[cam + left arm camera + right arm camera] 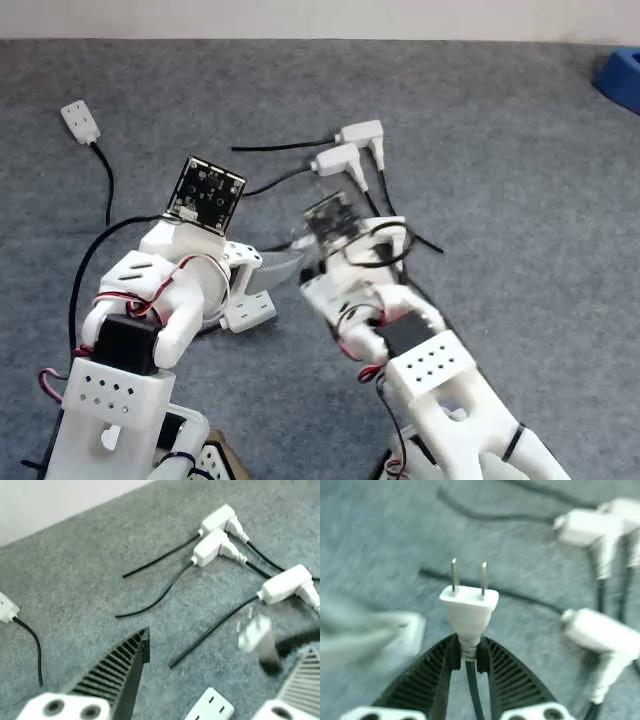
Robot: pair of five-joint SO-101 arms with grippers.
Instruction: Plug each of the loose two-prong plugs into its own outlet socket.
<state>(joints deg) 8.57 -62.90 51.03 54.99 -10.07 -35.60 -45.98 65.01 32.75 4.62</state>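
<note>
My right gripper [468, 652] pinching a two-prong plug [469, 605] by its neck, my left gripper [227, 645] spread near a loose socket [210, 711]

High view down over the carpet [500, 150]; wrist views low, sharing the sockets [211, 547].

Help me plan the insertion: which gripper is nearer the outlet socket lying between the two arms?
Left. The left gripper is open right over the outlet socket; the right gripper, shut on a two-prong plug, is off to its side.
</note>
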